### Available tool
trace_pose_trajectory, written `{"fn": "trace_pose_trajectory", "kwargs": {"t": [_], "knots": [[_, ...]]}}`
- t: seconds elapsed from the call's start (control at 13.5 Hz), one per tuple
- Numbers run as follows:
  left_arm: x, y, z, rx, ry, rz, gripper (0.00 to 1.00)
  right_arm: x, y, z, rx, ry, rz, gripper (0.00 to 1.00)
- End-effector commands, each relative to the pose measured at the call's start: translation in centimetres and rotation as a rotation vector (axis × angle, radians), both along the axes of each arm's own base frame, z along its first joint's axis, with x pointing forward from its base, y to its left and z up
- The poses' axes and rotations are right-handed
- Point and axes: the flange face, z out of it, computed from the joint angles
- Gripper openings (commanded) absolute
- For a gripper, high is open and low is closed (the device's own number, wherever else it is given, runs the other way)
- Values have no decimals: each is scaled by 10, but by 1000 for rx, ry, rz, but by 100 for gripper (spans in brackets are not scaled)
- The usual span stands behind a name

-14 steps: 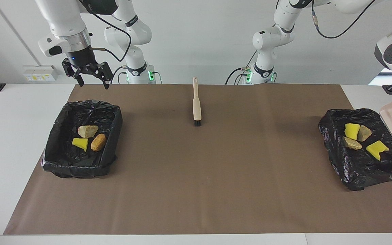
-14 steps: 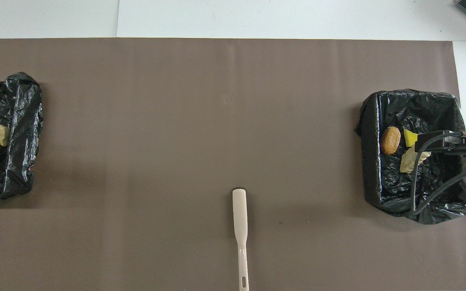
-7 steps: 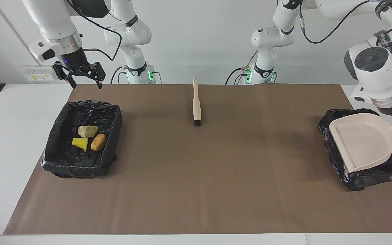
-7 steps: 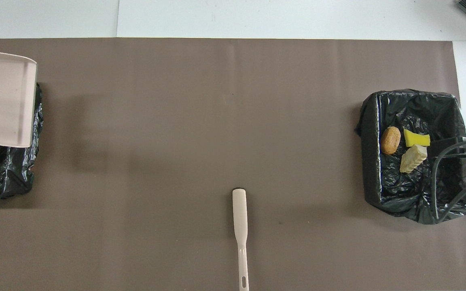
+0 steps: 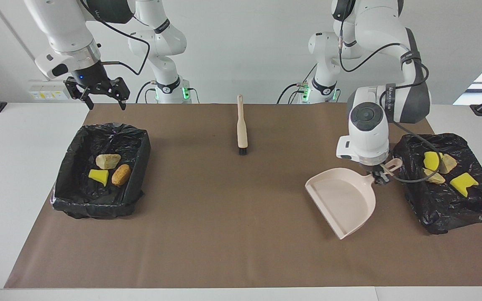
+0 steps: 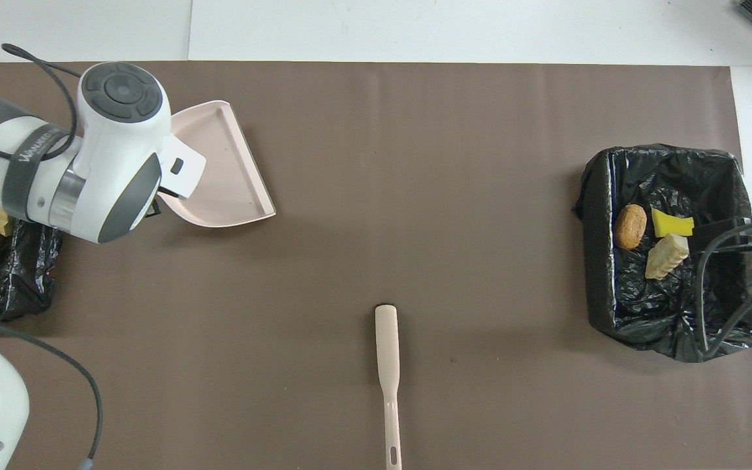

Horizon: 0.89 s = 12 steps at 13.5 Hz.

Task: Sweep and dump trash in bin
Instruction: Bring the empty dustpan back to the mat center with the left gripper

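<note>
The trash lies in two black-lined bins at the two ends of the brown mat, none of it between any jaws. The left gripper (image 5: 378,179) is clamped on the handle of the beige dustpan (image 5: 343,200), its jaws drawn narrow around it; the pan hangs tilted over the mat, just beside the bin at the left arm's end (image 5: 446,209), with its wide mouth pointing away from that bin and nothing lying in it. In that bin sit four pieces: two yellow chunks (image 5: 463,183) and two tan lumps (image 5: 447,163), close together and apart from the gripper. The right gripper (image 5: 103,98) hangs with its jaws spread wide and holding nothing, up in the air over the edge of the mat at the right arm's end of the table. The bin at the right arm's end (image 5: 69,200) holds three pieces: a pale rock (image 5: 108,161), a yellow wedge (image 5: 99,176) and a brown lump (image 5: 121,174), the last two slightly apart. The brush (image 5: 241,127) lies flat on the mat midway between the two bins, nearer to the robots than both, bristles pointing away from them.
</note>
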Motion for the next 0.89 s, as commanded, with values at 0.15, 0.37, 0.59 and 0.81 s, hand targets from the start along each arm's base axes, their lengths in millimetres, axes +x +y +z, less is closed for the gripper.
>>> {"fn": "trace_pose_trajectory", "kwargs": {"t": [0.15,0.37,0.59,0.81], "knots": [[-35,-124,-29,-202,7,367,0,2,-3,1,8,7,54,100],[-46,-227,-61,-263,-53,676,0,1,-3,1,8,7,52,100],[-52,-272,-51,-342,-83,921,0,0,-5,13,6,-2,55,100],[-57,-291,-48,-382,-104,1047,0,-10,-9,43,18,57,43,100]]}}
